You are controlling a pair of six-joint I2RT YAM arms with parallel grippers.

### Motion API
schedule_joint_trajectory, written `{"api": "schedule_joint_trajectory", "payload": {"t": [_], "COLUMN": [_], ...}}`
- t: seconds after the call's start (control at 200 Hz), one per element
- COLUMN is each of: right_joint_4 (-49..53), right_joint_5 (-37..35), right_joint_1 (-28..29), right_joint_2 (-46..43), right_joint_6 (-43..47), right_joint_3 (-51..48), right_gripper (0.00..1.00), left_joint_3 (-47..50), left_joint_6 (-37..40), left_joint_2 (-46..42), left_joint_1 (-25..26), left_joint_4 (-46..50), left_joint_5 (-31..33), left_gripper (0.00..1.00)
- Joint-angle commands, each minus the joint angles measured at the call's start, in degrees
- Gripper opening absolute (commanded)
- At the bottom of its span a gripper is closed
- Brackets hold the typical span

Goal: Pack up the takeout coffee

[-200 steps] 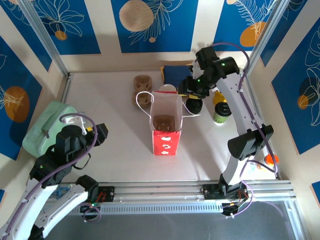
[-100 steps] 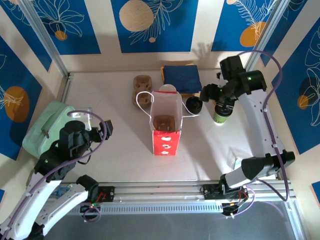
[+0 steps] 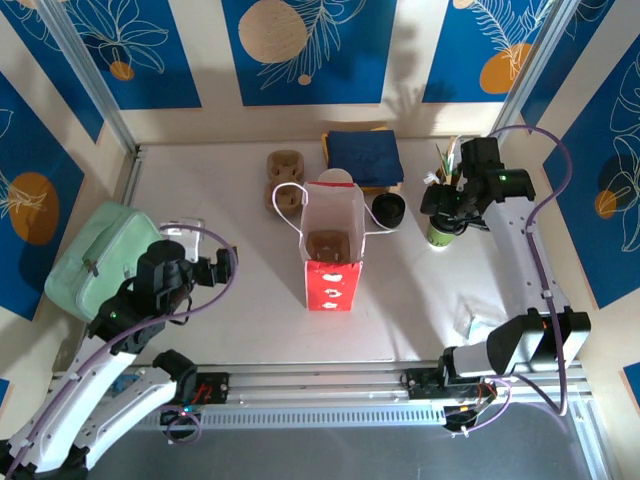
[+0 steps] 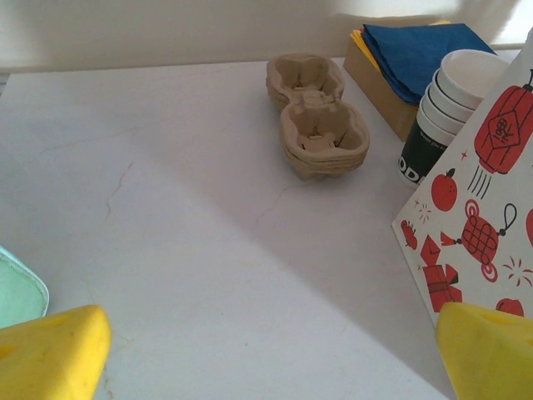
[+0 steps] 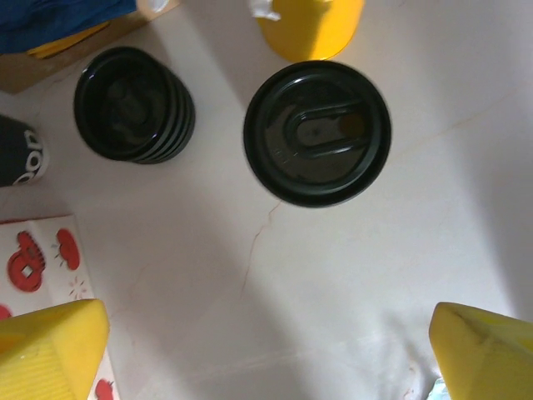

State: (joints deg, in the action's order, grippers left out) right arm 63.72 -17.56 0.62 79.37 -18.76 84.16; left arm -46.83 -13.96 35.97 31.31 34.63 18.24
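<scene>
takeout coffee, upright on table, beneath wide-spread right hand, untouched

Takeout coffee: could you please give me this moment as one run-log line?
coffee: lidded, on table, outside bag | right gripper: open, above it, no contact | left gripper: open

Both arms are built of white links joined by rounded black housings; the left arm carries a pale lilac cable in a loop by its wrist; the right arm has a like cable along its upper links; small green lights glow on the black housings; the left gripper has blunt yellow fingers; the right gripper has the same.
</scene>
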Motion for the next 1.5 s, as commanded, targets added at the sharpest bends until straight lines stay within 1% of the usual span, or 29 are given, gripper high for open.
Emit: {"api": "schedule_joint_trajectory", "payload": {"t": [0.0, 0.115, 0.385, 0.63, 0.715, 0.905, 1.035, 1.145, 1.361, 1.496], "right_joint_4": [-3.3, -4.5, -8.9, -12.2, -12.7, -11.8, -11.8, -11.6, -10.1, -9.1], "right_joint_5": [1.4, 4.2, 3.7, 3.3, 4.0, 3.2, 4.3, 5.5, 4.5, 2.7], "right_joint_1": [-2.5, -5.0, -5.5, -5.6, -5.9, -5.9, -6.0, -6.0, -5.8, -5.7], "right_joint_2": [2.0, 4.6, 9.4, 11.9, 13.0, 15.7, 16.5, 17.4, 18.8, 20.0], "right_joint_6": [1.8, 1.5, 3.5, 5.3, 5.7, 6.3, 6.5, 6.3, 5.8, 5.6], "right_joint_3": [-1.3, -1.5, -2.8, -3.4, -3.3, -2.3, -2.2, -1.8, -0.6, 0.4], "right_gripper": [0.99, 0.99, 0.99, 0.98, 0.95, 0.92, 0.92, 0.89, 0.84, 0.83], "left_joint_3": [1.3, 1.7, 1.9, 1.9, 2.2, 1.7, 2.1, 2.3, 1.8, 2.0], "left_joint_6": [2.8, 3.0, 3.3, 3.6, 3.5, 3.5, 3.3, 3.2, 3.4, 3.5], "left_joint_2": [-1.1, -1.5, -2.3, -2.9, -3.0, -3.2, -4.2, -4.2, -4.2, -4.4], "left_joint_1": [0.5, 0.5, 0.4, 0.4, 0.5, 0.4, 0.5, 0.5, 0.4, 0.4], "left_joint_4": [-2.5, -2.6, -2.5, -2.0, -2.0, -0.4, -0.1, -0.1, 0.7, 0.5], "left_joint_5": [-0.7, -0.6, -0.2, 0.2, 0.2, 1.6, 1.6, 1.6, 3.2, 2.9], "left_gripper": [0.99, 0.99, 0.99, 0.99, 0.99, 0.99, 0.99, 0.99, 0.99, 0.99]}}
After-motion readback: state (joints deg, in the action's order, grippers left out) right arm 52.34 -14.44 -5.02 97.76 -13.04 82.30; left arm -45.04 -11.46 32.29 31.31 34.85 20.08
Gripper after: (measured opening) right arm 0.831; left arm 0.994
